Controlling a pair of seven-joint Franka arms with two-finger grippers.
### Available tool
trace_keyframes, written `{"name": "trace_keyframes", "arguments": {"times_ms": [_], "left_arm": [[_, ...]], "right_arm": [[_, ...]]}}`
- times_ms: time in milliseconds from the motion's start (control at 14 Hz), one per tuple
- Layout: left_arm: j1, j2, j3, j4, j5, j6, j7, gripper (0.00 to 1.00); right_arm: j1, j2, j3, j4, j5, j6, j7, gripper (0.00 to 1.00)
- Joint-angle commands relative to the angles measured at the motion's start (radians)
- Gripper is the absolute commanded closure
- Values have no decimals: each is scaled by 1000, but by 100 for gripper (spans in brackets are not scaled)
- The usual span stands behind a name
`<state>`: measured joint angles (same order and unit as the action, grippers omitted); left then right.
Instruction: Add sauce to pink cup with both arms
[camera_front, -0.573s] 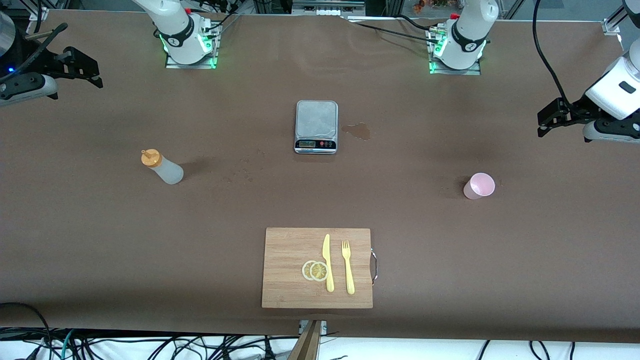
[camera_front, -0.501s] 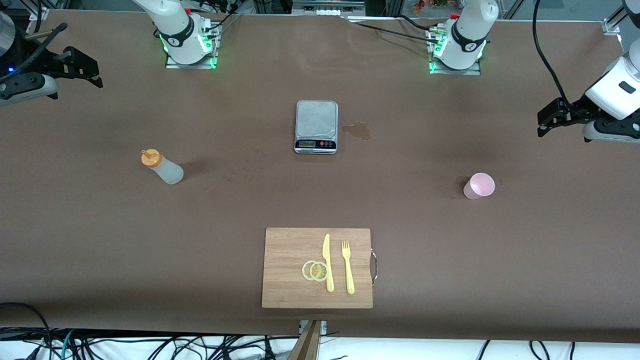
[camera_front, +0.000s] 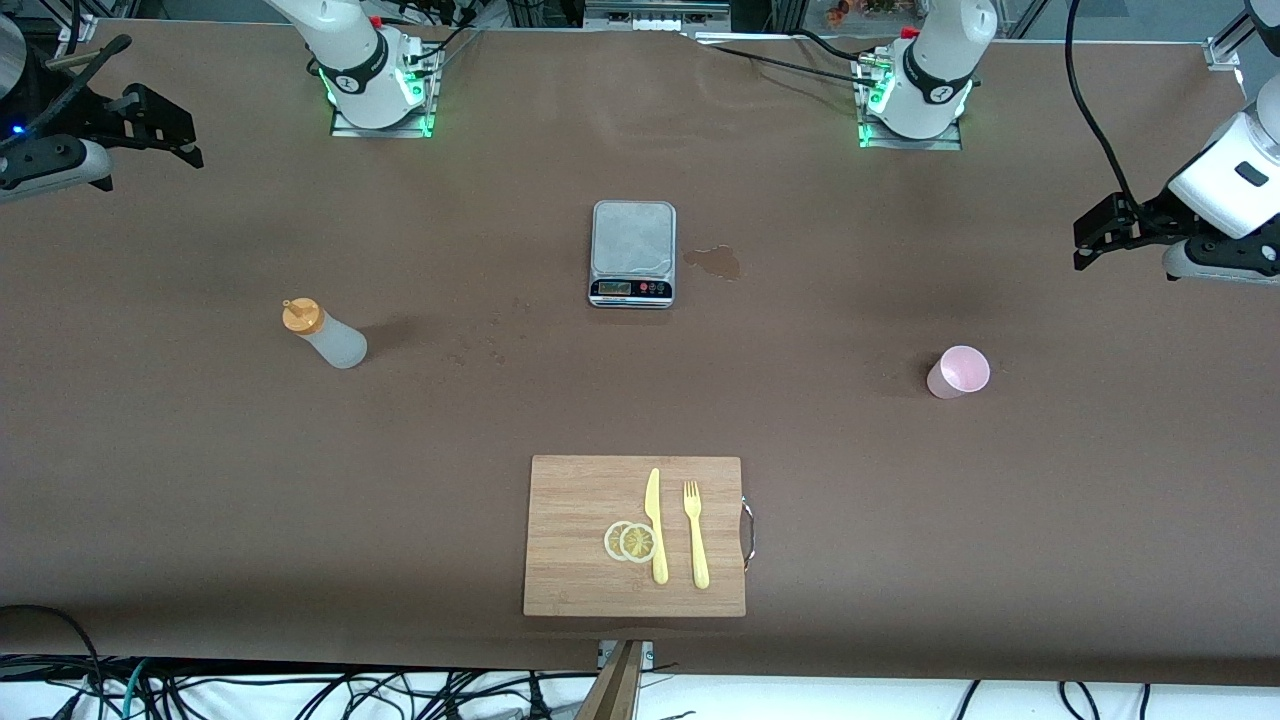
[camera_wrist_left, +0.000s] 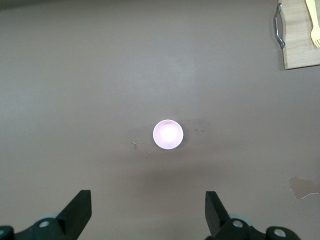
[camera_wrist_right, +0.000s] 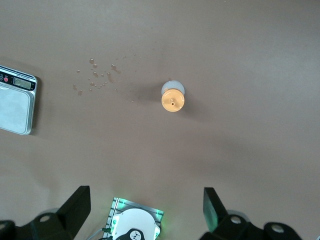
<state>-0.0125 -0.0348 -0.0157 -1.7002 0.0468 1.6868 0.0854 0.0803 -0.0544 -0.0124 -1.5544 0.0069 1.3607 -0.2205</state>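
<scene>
A translucent frosted-white squeeze bottle with an orange nozzle cap (camera_front: 325, 337) stands upright on the brown table toward the right arm's end, and a small pale pink plastic cup (camera_front: 958, 372) stands upright and empty toward the left arm's end, well apart from it. Each thing thus sits within reach of one arm, which suits a two-armed pour.

The right gripper (camera_front: 160, 120) hangs high above its end of the table with its fingers spread wide and empty; its wrist view looks straight down on the bottle's cap (camera_wrist_right: 173, 99). The left gripper (camera_front: 1100, 230) hovers likewise over its own end, fingers spread and holding nothing, with the cup (camera_wrist_left: 168, 134) centred below it.

Between them lie a steel kitchen scale (camera_front: 633, 253) beside a small wet stain (camera_front: 714, 261) and, nearer the front camera, a wooden cutting board (camera_front: 580, 500) carrying two lemon slices (camera_front: 630, 541), a yellow plastic knife (camera_front: 655, 525) and a fork (camera_front: 695, 533).

Neither thing is grasped yet; the task appears to be at its start.
</scene>
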Motion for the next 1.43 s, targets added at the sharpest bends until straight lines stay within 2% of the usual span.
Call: {"name": "trace_keyframes", "arguments": {"times_ms": [0, 287, 1361], "left_arm": [[0, -27, 2, -24, -16, -10, -3, 0], [12, -25, 2, -38, -71, -27, -24, 0], [14, -23, 2, -50, -71, -27, -13, 0]], "right_arm": [[-8, -8, 15, 13, -10, -18, -17, 0], [-10, -7, 14, 13, -8, -6, -13, 0], [-10, -8, 14, 13, -10, -9, -5, 0]]}}
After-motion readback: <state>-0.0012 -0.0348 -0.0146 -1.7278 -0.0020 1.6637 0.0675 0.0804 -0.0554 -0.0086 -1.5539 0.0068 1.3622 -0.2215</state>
